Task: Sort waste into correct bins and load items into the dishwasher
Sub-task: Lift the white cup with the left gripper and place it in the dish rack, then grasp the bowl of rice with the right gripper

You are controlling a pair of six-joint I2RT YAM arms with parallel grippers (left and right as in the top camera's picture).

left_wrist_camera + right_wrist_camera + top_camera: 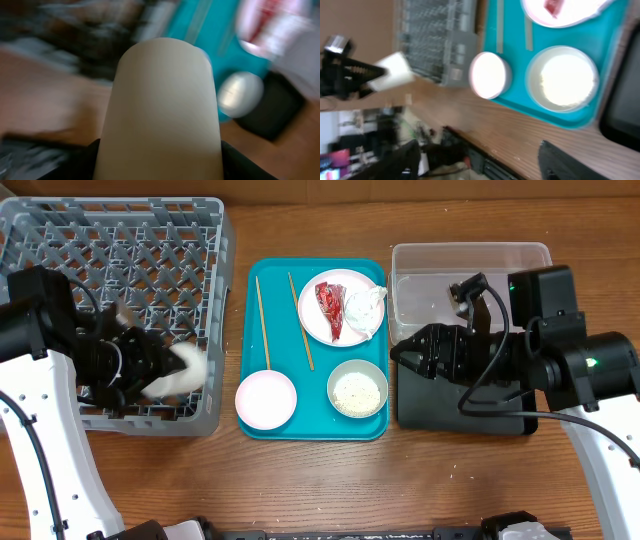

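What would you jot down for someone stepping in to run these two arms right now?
Left gripper: jaws shut on a white cup, over the dish rack.
Right gripper: jaws open, empty, at the teal tray's right edge.
On the teal tray: plate carrying red wrapper and napkin, grey-green bowl of rice, pink bowl, two chopsticks.
Clear tub and black tray sit beyond that edge.
Done: only the cup is picked up.
Left: bin wrapper, napkin, rice; rack cup, plate, bowls, chopsticks.

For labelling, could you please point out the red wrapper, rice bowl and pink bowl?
red wrapper (331,308), overhead view, its middle
rice bowl (330,387), overhead view, left rim
pink bowl (266,399), overhead view, inner floor
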